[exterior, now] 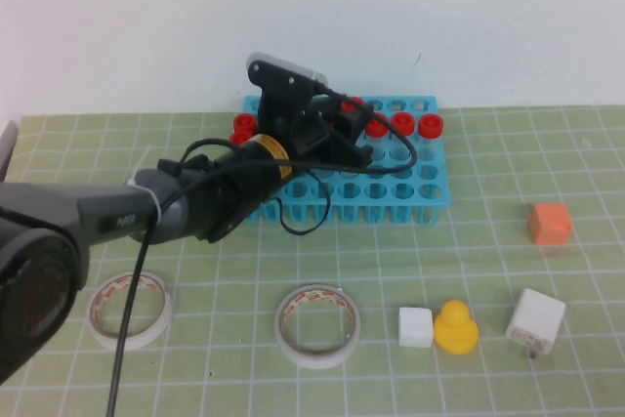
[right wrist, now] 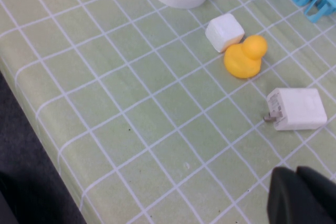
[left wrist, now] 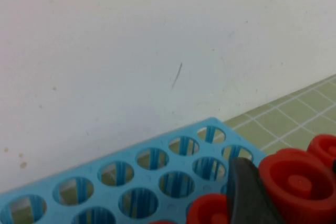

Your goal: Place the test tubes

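Left hand (exterior: 354, 139) is positioned over the blue test-tube rack (exterior: 410, 197) at the far edge of the counter (exterior: 488, 358). Its fingers (left wrist: 247, 195) are closed on a red-capped test tube (left wrist: 296, 182) at the rack's far rows; whether the tip is seated in a hole cannot be told. Other red-capped tubes (exterior: 417, 125) are lodged in the far row. Right hand (right wrist: 297, 184) is held closed and empty above the counter, near the white charger (right wrist: 296, 109).

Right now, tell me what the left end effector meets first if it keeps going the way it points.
Left end effector, gripping a red-capped test tube, would likely meet the blue tube rack first; depth is unclear. Right end effector hangs shut over the green mat near its edge.
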Available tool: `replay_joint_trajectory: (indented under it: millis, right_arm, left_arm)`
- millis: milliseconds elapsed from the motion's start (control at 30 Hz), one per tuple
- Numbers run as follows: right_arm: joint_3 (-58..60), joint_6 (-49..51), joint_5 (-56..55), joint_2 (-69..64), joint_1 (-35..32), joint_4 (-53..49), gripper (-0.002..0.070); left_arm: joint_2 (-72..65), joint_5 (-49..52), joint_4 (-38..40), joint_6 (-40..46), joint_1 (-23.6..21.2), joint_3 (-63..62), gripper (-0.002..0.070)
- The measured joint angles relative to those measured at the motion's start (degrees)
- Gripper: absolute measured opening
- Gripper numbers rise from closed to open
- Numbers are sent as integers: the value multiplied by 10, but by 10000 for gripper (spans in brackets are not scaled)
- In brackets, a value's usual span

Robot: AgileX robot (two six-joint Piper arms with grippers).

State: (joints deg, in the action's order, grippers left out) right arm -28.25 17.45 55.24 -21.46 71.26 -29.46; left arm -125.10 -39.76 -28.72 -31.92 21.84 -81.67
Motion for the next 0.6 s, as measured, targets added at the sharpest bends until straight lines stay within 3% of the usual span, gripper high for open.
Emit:
replay_joint_trajectory:
  millis: [433, 500, 600]
  right_arm:
    - [0, 0, 0, 0, 0, 0, -1]
    - [0, 0, 0, 0, 0, 0, -1]
    - [0, 0, 0, 0, 0, 0, -1]
  left_arm:
    - [-30, -30, 4, 1, 0, -1, 267]
    - [-30, -31, 0, 0, 0, -1, 300]
    - [-25, -32, -34, -14, 0, -1, 419]
